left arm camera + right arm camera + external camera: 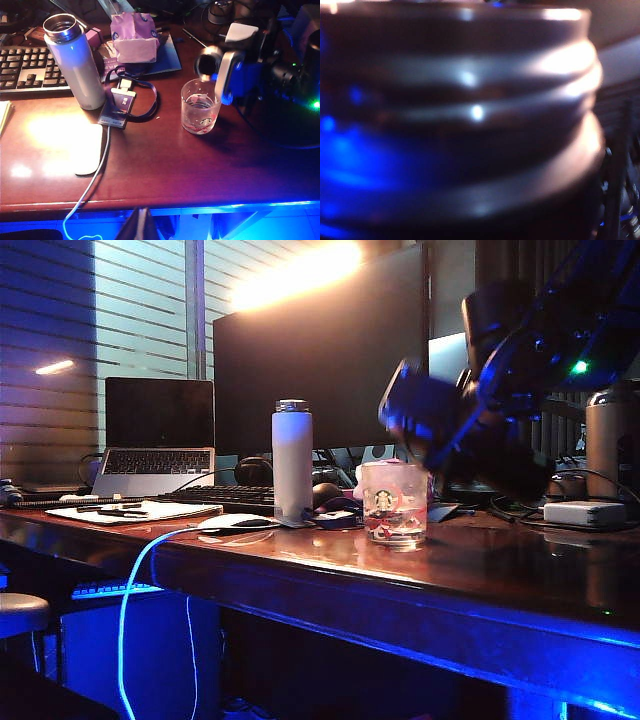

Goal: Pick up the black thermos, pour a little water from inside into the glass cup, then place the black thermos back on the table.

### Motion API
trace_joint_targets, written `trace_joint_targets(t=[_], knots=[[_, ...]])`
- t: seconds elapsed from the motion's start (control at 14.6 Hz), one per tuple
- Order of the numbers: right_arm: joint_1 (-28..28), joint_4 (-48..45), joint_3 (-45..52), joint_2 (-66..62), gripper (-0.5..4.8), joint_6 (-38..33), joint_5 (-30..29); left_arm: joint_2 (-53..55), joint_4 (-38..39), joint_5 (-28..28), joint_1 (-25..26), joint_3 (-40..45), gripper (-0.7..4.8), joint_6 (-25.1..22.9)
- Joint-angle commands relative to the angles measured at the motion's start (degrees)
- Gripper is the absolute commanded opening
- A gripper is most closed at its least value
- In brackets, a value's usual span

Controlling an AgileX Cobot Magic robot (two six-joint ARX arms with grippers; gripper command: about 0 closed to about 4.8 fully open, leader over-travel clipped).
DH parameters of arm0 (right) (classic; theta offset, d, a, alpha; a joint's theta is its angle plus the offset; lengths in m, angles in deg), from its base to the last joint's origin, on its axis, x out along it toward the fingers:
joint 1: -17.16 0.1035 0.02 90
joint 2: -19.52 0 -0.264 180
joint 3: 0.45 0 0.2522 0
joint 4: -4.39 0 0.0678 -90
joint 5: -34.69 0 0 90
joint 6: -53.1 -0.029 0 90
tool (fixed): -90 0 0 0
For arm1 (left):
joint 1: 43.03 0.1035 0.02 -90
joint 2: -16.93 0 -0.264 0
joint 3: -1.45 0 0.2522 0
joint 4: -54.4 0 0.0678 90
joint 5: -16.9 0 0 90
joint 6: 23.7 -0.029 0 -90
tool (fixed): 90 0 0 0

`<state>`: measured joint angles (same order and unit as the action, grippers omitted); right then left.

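Observation:
The black thermos [415, 408] hangs tilted above the glass cup [394, 502], its silvery open mouth [208, 62] pointing down over the cup's rim. My right gripper [239, 72] is shut on the thermos body, one pale finger [226, 75] showing on its near side. In the right wrist view the thermos's threaded neck [470, 115] fills the frame, blurred. The glass cup [200, 107] stands upright on the table [165, 165], with some liquid at its bottom. My left gripper [141, 226] hangs shut off the table's front edge, holding nothing.
A white bottle [75, 65] stands left of the cup, next to a lanyard badge [117, 107] and a white mouse [90, 150] with its cable. A keyboard [27, 70], laptop [160, 430] and monitor [320, 350] lie behind. A tan bottle [610, 440] stands far right.

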<state>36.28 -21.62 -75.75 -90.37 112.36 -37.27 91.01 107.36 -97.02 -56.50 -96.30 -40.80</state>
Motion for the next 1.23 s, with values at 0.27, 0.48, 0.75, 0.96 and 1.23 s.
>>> trace_joint_targets(t=[0.27, 0.48, 0.75, 0.96, 1.23], knots=[[0.2, -8.0, -0.2, 6.3, 0.17, -16.3, 8.2, -0.2, -0.7, -0.3, 0.0, -0.1, -0.02, 0.0], [0.2, -6.3, -0.2, 7.2, 0.17, -19.2, 9.1, -0.2, -0.7, -0.3, 0.0, -0.1, -0.02, -0.1], [0.2, -3.0, 0.1, 7.6, 0.17, -20.9, 11.0, -0.2, -0.7, -0.3, 0.0, -0.1, -0.02, 0.0], [0.1, -1.8, 0.6, 8.1, 0.17, -20.7, 14.4, -0.2, -0.7, -0.3, 0.0, -0.1, -0.02, 0.0], [-3.0, 1.2, 2.8, 12.9, 0.08, -32.2, 8.1, -0.2, -0.7, -0.3, 0.0, -0.1, -0.02, 0.0]])
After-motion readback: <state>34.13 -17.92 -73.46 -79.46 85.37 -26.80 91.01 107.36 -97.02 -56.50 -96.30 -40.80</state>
